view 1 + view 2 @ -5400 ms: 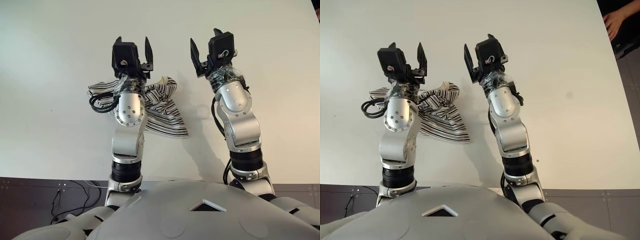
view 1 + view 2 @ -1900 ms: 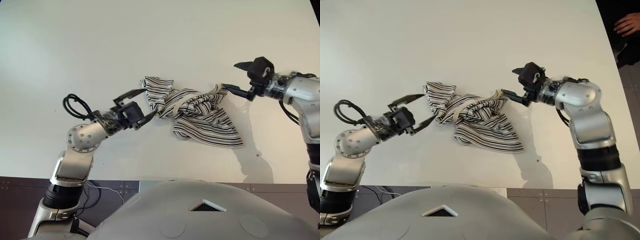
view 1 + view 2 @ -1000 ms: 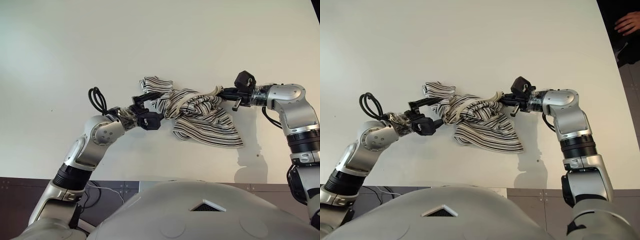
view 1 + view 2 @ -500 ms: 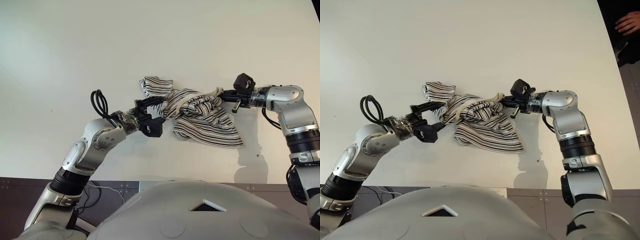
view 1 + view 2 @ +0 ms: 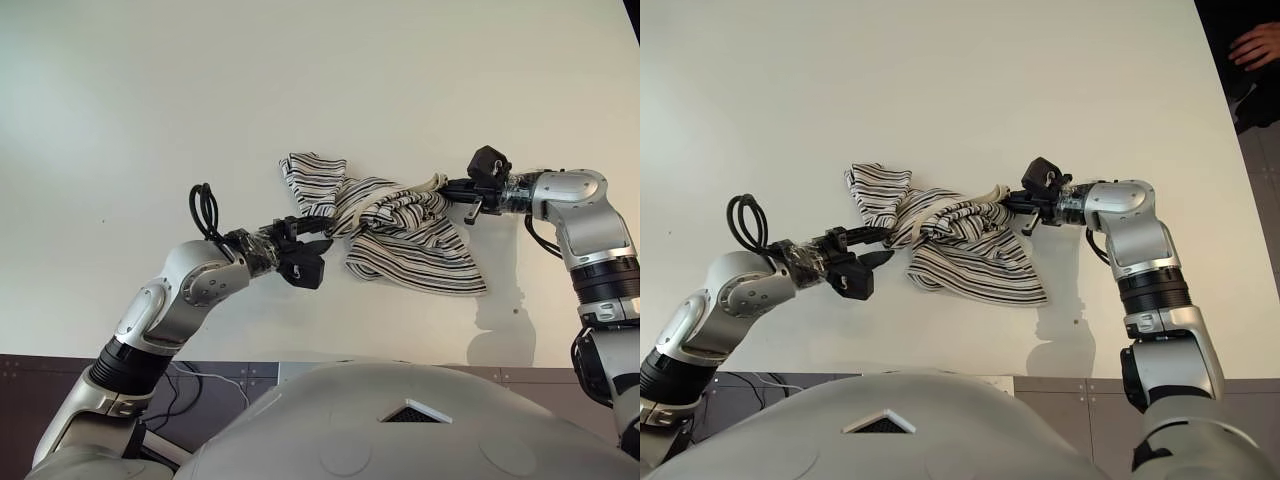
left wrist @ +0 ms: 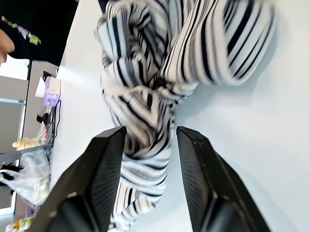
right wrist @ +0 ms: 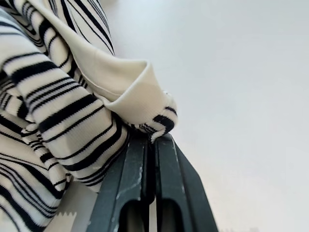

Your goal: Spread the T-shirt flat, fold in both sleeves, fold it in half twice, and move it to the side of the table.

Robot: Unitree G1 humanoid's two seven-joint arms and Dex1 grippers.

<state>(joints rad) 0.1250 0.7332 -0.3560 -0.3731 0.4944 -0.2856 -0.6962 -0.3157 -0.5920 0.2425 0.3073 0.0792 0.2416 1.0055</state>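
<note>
The T-shirt (image 5: 405, 235) lies as a twisted, striped heap near the middle of the white counter (image 5: 150, 100), nowhere near flat, so by the look of it the spreading step has barely begun. At the T-shirt's right end, the right claw (image 7: 150, 145) is clenched on the very edge of the cloth, just under a cream ribbed band (image 7: 133, 96) that curls over its tips. At the T-shirt's left end, the left claw (image 5: 888, 246) is released, its two fingers (image 6: 108, 159) spread to either side of a bunched roll of stripes without pressing on it. The main risk is that this claw shuts on the whole roll and not on a single layer; pulling the ends apart would then likely tighten the twist in the T-shirt's middle instead of opening it. The right claw's bite also seems shallow, so a firm outward tug could slip the cloth free. If one side pulls harder, the whole T-shirt may simply slide across the smooth counter without unfolding.
</note>
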